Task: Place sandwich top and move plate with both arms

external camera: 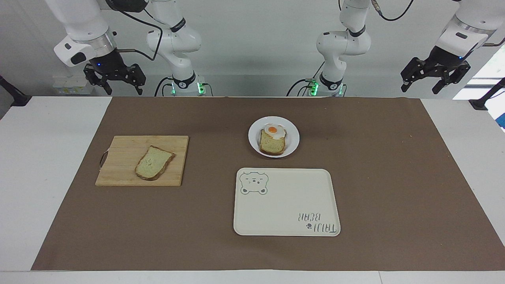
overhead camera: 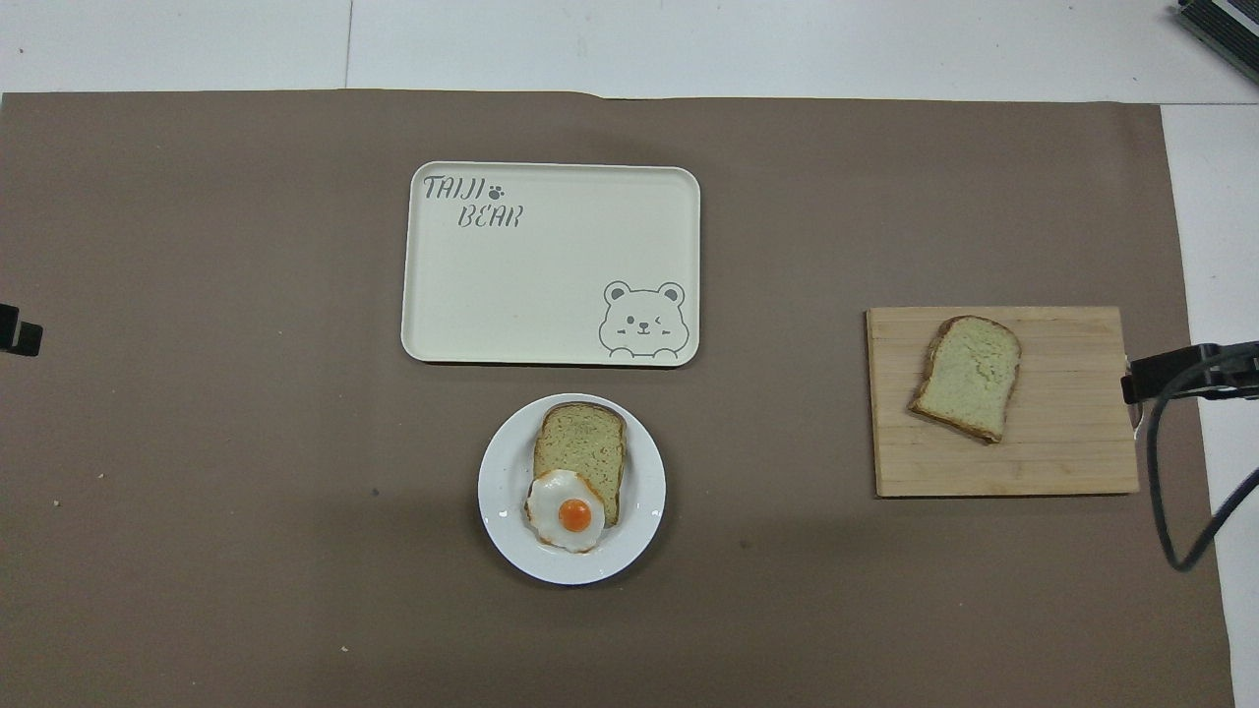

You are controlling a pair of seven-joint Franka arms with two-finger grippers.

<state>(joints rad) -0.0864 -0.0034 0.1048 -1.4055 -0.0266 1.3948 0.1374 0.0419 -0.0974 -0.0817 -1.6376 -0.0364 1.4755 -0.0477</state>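
Left gripper (external camera: 436, 81) and right gripper (external camera: 114, 82) hang raised, fingers spread; both arms wait.

sandwich top (external camera: 154, 162) unobstructed, plate (external camera: 291, 136) rim clear

Small round white plate (overhead camera: 502, 511) at 6 o'clock, bearing a squarish brown bread slice (overhead camera: 580, 444) overlapped by a fried egg (overhead camera: 566, 511). Cream rectangular bear-printed tray (overhead camera: 551, 285) at 12 o'clock of it. Pale elongated bread slice (overhead camera: 969, 377) on a wooden cutting board (overhead camera: 1062, 442) at 3 o'clock.
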